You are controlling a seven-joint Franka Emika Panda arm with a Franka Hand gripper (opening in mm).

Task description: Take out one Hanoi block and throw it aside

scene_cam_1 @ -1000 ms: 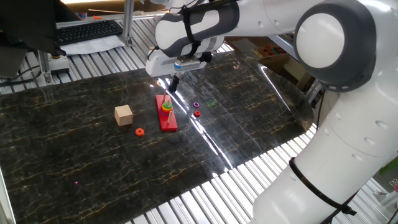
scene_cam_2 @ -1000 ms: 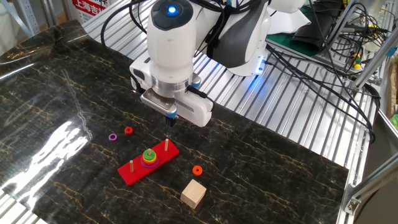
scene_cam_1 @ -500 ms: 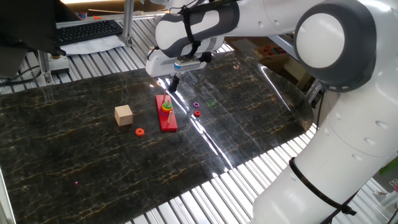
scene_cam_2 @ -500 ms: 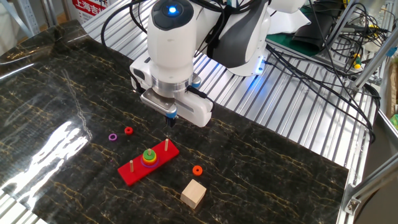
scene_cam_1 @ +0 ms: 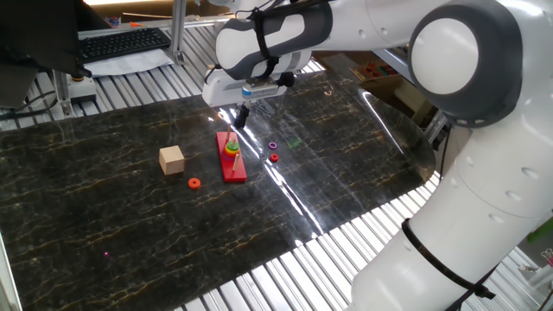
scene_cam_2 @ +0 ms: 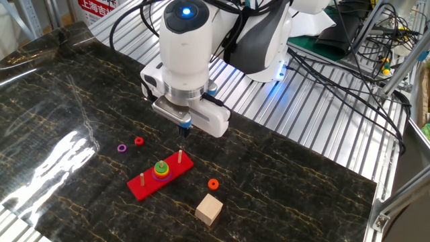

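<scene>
The green Hanoi block [scene_cam_2: 160,165] sits on top of a small stack of rings, over a yellow ring, on the middle peg of the red base [scene_cam_2: 146,186]. It also shows in one fixed view [scene_cam_1: 232,143] on the red base [scene_cam_1: 233,169]. My gripper [scene_cam_2: 183,130] hovers above the base's end peg, a little to the side of the stack and clear of it. Its fingers look closed together with nothing between them. In one fixed view the gripper [scene_cam_1: 241,118] hangs just behind the base.
A tan wooden cube [scene_cam_2: 209,209] and an orange-red ring [scene_cam_2: 213,184] lie beside the base. A purple ring [scene_cam_2: 121,148] and a red ring [scene_cam_2: 139,141] lie on its other side. The dark marbled mat [scene_cam_2: 80,87] ends at metal slats.
</scene>
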